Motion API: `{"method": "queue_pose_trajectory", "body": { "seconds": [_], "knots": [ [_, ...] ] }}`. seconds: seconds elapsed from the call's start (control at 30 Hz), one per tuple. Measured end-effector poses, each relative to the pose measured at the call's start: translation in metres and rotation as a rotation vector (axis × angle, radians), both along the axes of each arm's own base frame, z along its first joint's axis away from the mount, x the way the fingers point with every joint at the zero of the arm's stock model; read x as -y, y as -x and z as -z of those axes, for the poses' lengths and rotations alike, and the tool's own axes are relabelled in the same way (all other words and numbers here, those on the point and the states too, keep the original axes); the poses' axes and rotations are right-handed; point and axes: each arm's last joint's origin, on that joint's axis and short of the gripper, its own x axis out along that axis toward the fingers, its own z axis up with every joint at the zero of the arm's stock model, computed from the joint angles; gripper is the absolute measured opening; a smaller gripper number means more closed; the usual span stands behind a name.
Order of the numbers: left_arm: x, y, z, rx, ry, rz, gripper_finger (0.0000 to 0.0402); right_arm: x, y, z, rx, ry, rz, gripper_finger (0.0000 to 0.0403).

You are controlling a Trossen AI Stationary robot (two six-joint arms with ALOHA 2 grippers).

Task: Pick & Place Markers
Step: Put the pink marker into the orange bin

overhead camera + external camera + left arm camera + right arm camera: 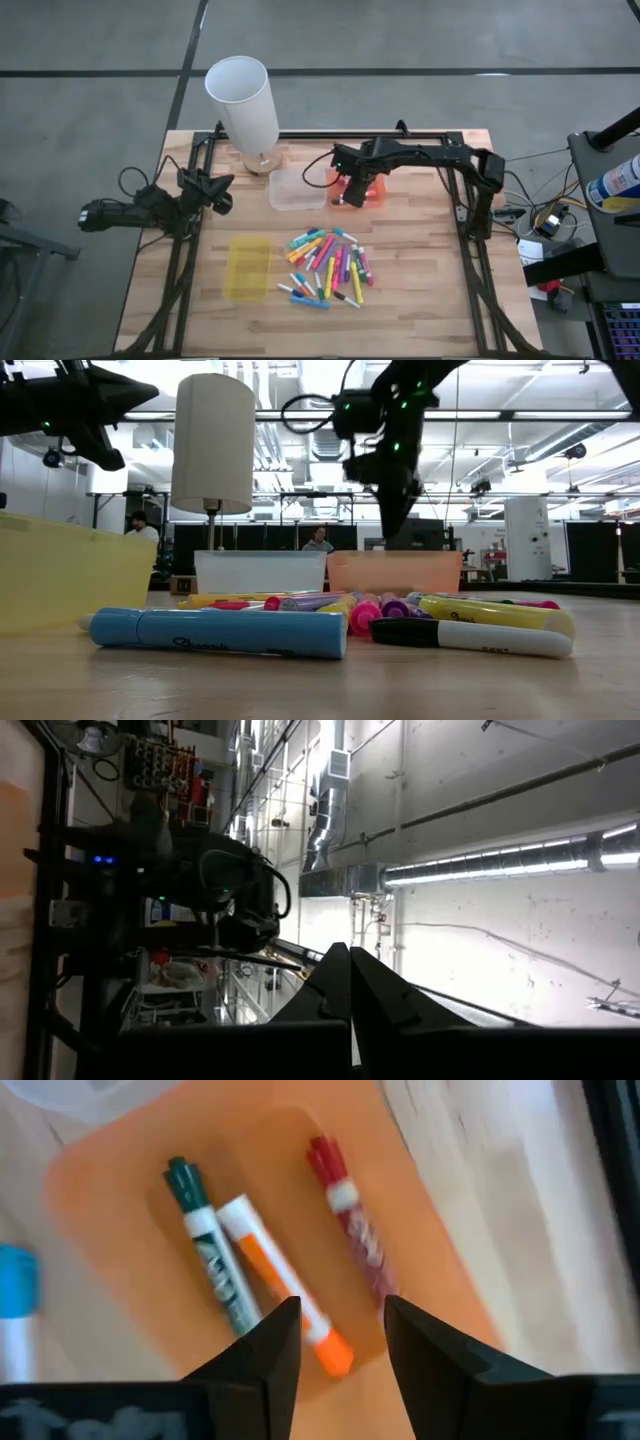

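Grey floor surrounds a wooden table [430, 300] edged by a black frame. Three shallow rectangular trays sit on it: a clear tray [296, 189] near the middle of the far edge, an orange tray [372, 193] just beside it toward the right edge, and a yellow tray [247, 268] nearer the front left corner. A tall white lamp [243, 103] stands by the far edge, close to the clear tray.

The orange tray [130, 1190] holds three markers: a green marker [208, 1247], an orange marker [280, 1285] touching it, and a red marker [350, 1220] lying apart from those two. The clear and yellow trays show nothing inside from above. The loose markers [328, 266], roughly two dozen in mixed colours, lie in a pile toward the front edge, between the yellow tray and the table's right side; an exact count cannot be made.

The right gripper [340, 1345] hangs above the orange tray with its fingers parted and nothing between them. The left gripper [222, 193] waits at the left edge, raised off the table, fingers pressed together and empty.
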Motion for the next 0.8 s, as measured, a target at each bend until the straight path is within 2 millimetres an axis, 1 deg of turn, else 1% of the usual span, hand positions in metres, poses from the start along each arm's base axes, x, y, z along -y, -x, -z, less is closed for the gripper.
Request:
{"method": "queue_pose_trajectory", "body": {
  "seconds": [0.1,0.23,0.3,0.33,0.43,0.53,0.6,0.7,0.8],
  "knots": [
    [0.000,0.000,0.000,-0.007,-0.011,-0.005,0.0000,-0.010,0.010,-0.016,0.052,-0.098,0.174,0.0143],
    [0.000,0.000,0.000,-0.007,-0.012,-0.006,0.0000,-0.027,0.016,-0.036,0.157,-0.361,0.365,0.0139],
    [0.000,0.000,0.000,-0.007,-0.012,-0.006,0.0000,-0.038,0.015,-0.043,0.188,-0.488,0.409,0.0135],
    [0.000,0.000,0.000,-0.007,-0.011,-0.006,0.0000,-0.044,0.014,-0.045,0.199,-0.522,0.408,0.0133],
    [0.000,0.000,0.000,-0.009,-0.011,-0.007,0.0000,-0.063,0.010,-0.047,0.205,-0.541,0.383,0.0129],
    [0.000,0.000,0.001,-0.016,-0.010,-0.012,0.0000,-0.078,0.006,-0.048,0.209,-0.622,0.457,0.0125],
    [0.000,0.000,0.001,-0.012,-0.013,0.001,0.0000,-0.091,0.002,-0.050,0.234,-0.642,0.477,0.0122],
    [0.001,-0.001,0.000,-0.001,-0.013,0.045,0.0000,-0.113,0.000,-0.049,0.235,-0.623,0.493,0.0117],
    [0.003,-0.001,0.000,0.004,-0.027,0.119,0.0000,-0.131,0.001,-0.043,0.230,-0.557,0.544,0.0113]
  ]
}}
